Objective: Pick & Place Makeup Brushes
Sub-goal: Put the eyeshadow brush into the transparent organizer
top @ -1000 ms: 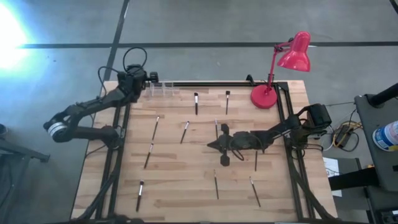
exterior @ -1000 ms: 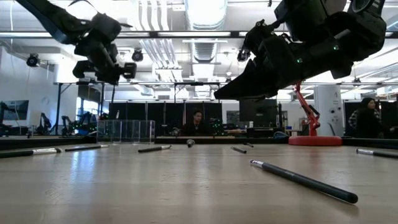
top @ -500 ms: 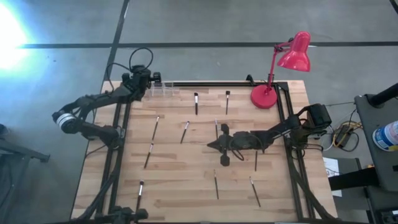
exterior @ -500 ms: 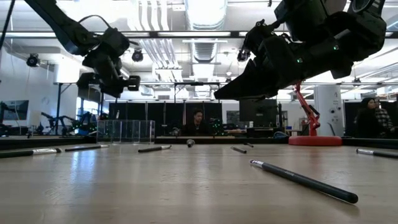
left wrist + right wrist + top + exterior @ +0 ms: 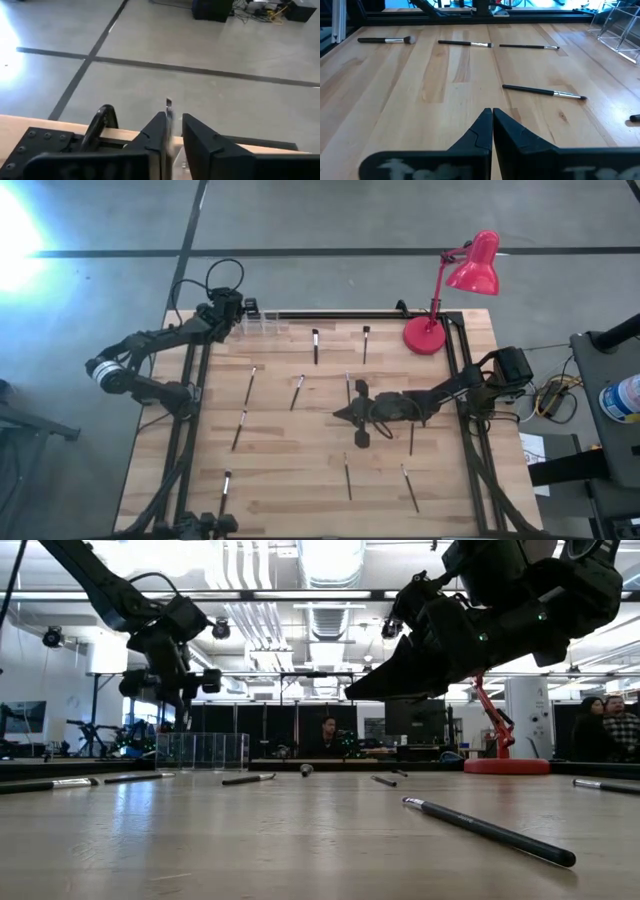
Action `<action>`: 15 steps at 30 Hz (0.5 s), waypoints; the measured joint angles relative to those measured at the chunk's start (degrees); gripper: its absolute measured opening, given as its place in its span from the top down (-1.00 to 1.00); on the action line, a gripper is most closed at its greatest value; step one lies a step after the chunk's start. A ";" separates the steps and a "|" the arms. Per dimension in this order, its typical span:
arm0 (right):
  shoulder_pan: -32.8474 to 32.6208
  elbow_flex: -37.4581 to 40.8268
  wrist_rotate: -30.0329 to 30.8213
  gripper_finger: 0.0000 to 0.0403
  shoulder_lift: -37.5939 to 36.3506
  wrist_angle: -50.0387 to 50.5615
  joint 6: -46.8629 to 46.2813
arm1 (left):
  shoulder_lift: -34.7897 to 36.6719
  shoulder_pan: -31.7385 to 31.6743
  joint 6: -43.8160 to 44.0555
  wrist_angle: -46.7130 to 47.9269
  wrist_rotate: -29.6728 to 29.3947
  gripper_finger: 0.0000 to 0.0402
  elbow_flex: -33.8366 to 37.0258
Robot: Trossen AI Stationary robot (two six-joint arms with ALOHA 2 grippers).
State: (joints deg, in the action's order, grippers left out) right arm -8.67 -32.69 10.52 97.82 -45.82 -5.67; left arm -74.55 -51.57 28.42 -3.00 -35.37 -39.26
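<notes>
The left gripper [image 5: 238, 314] is up at the far left corner of the wooden table [image 5: 280, 470], right above the clear holder [image 5: 262, 323], and it's letting go of a thin makeup brush [image 5: 168, 125] that stands upright between its fingers [image 5: 155, 135] in the left wrist view. The low view shows it hanging over that clear holder [image 5: 202, 751] too. The right gripper [image 5: 342, 413] sits over the middle of the table with its fingers [image 5: 479, 131] pressed together and nothing between them. The other brushes [image 5: 301, 391] lie scattered flat across the table, apart from each other, some near the middle and a couple toward the near edge. A red desk lamp [image 5: 450, 290] stands on the far right corner
</notes>
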 joint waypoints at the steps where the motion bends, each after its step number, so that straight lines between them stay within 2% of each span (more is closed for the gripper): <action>1: -0.02 0.00 0.02 0.96 0.00 0.02 -0.10 | 0.03 0.00 0.06 0.54 0.02 0.70 -0.07; 9: -0.20 0.02 0.05 0.96 0.00 0.07 0.09 | 2.13 0.02 -2.98 4.82 0.02 0.68 -1.83; 15: -0.20 0.02 0.04 0.96 0.00 0.26 0.03 | 7.87 1.38 -8.21 9.62 2.01 0.70 -3.30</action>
State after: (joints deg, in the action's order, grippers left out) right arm -8.86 -32.67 10.57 97.82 -45.56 -5.65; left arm -66.67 -50.19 20.21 6.61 -33.36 -42.57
